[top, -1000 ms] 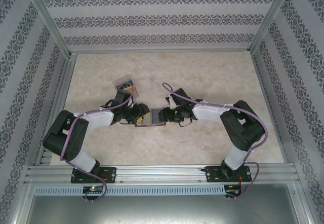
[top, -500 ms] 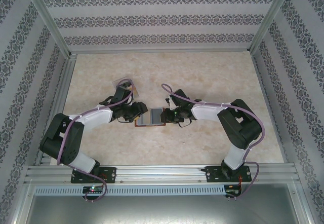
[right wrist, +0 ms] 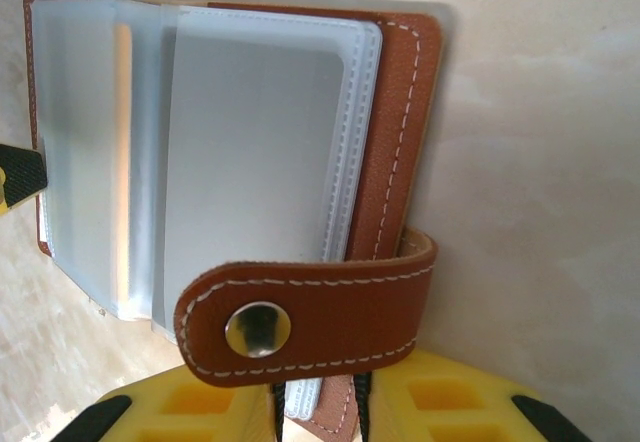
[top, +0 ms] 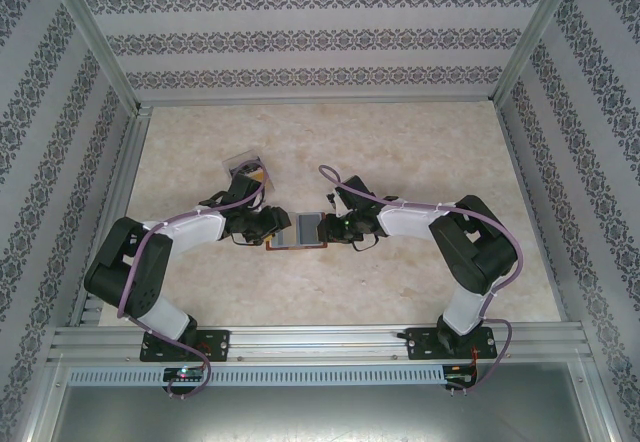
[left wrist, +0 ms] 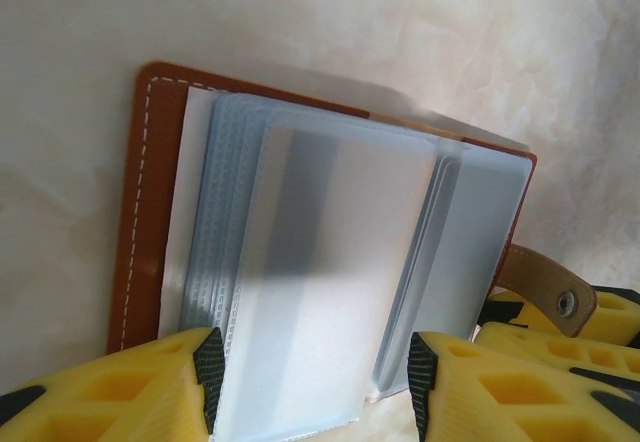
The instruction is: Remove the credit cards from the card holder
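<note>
Beige marble-patterned tabletop; near its centre lies open the thin brown leather card holder with frosted plastic sleeves; right gripper pinches its cover edge under the brown snap strap; left gripper straddles a sleeve, whether clamped I cannot tell.

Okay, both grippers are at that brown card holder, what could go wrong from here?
1. The left gripper sits around the frosted sleeves, not a single card, so a pull might drag the sleeves or the whole card holder along.
2. The right gripper pinches just the cover's edge beside the snap strap; that hold may slip or pivot.
3. The strap sticks up from the cover's edge and could snag a card sliding out.
</note>
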{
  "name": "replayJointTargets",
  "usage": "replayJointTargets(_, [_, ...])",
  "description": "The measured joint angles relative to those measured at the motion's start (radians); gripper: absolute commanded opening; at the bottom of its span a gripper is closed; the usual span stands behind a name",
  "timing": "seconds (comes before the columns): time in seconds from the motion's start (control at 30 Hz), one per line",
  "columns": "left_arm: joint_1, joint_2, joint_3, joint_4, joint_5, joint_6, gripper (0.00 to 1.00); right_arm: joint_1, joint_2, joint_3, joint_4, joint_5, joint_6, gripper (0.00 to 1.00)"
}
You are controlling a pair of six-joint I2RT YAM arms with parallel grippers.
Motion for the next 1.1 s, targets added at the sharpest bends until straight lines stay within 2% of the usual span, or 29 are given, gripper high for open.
replayJointTargets(0.53, [-0.026,0.043,0.026,0.013,0.04,0.007,0.53,0.0,0.005,0.004,0.0,0.0,0.0,0.29])
replayJointTargets(0.9, [-0.049,0.042,0.058,0.022,0.096,0.009,0.68,0.0,0.011,0.007,0.011,-0.005,0.0,0.3])
replayJointTargets(1.1, [-0.064,0.042,0.078,0.036,0.12,0.011,0.71,0.0,0.011,0.007,0.014,-0.007,0.001,0.32])
